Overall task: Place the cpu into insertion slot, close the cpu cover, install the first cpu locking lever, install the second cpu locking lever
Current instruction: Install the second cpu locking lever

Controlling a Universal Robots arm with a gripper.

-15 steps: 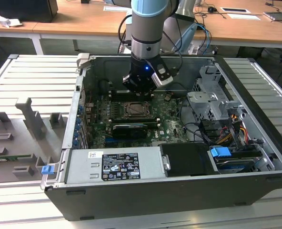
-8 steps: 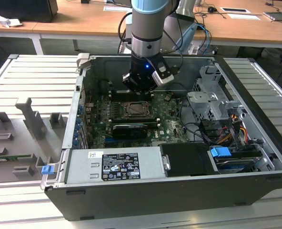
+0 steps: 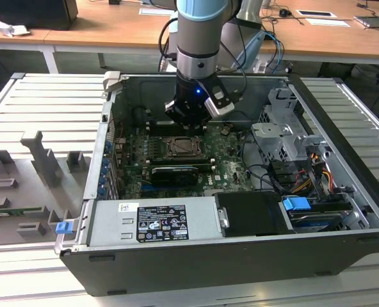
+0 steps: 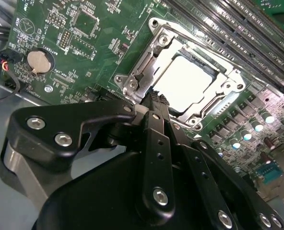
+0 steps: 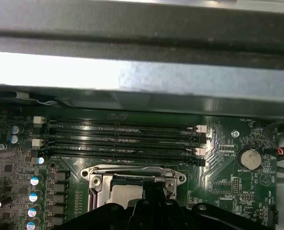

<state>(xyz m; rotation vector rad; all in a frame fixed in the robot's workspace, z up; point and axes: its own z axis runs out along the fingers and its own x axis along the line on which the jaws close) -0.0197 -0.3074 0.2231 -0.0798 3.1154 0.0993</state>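
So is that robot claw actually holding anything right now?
Nothing is held: the gripper is shut with nothing between its fingers, its tip just beside the socket's metal cover, with the chip already seated.

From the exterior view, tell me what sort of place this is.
Probably a robotics lab or workshop: an open computer case lies on a slatted metal bench, and wooden desks stand behind the arm.
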